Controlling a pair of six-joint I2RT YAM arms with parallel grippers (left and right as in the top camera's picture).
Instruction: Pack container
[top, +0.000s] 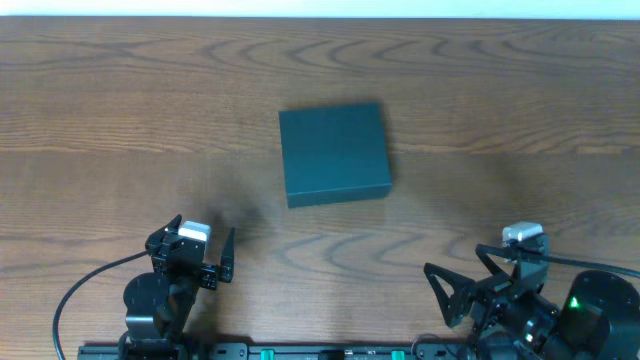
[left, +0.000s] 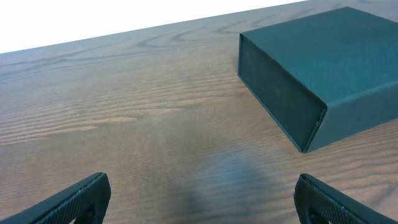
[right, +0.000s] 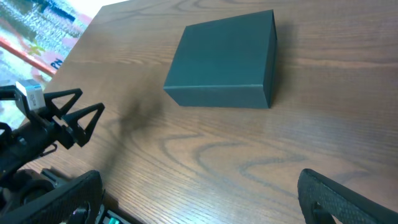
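The container (top: 333, 153) is a dark teal-green square box with its lid shut, lying flat in the middle of the wooden table. It also shows in the left wrist view (left: 311, 68) at the upper right and in the right wrist view (right: 224, 56) at the top centre. My left gripper (top: 198, 250) is open and empty near the front edge, left of the box; its fingers frame bare wood (left: 202, 199). My right gripper (top: 465, 285) is open and empty at the front right (right: 199, 199). No snack packets are in view.
The wooden table (top: 120, 110) spreads wide on all sides of the box. The left arm (right: 50, 124) shows at the left in the right wrist view. A black rail (top: 300, 352) runs along the front edge.
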